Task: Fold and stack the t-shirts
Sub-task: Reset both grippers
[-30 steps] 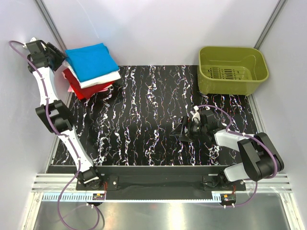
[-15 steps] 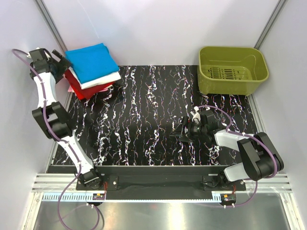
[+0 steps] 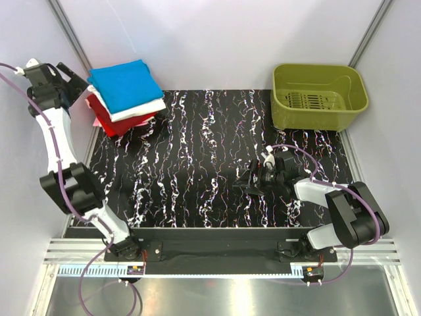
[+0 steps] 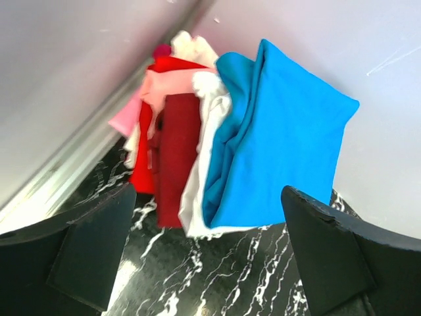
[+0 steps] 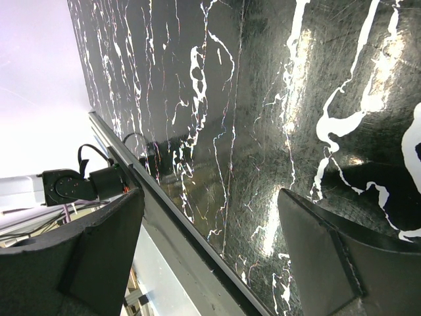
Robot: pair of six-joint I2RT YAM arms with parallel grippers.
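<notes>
Nearest me, the right gripper (image 3: 242, 184) is lying low over the black marbled table (image 3: 191, 164), its jaws standing wide apart and gripping nothing. Farther back on the left, the left gripper (image 3: 74, 79) is hanging just beside the folded stack — jaws spread wide, empty. The stack is sitting at the table's far left corner: turquoise t-shirt (image 3: 125, 84) on top, white t-shirt (image 3: 143, 107) under it, red t-shirt (image 3: 122, 124) at the bottom. I'm seeing the olive-green basket (image 3: 318, 99) at the far right corner.

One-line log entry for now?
blue t-shirt on white t-shirt on red t-shirt | left gripper: jaws open, beside stack | right gripper: jaws open, empty
</notes>
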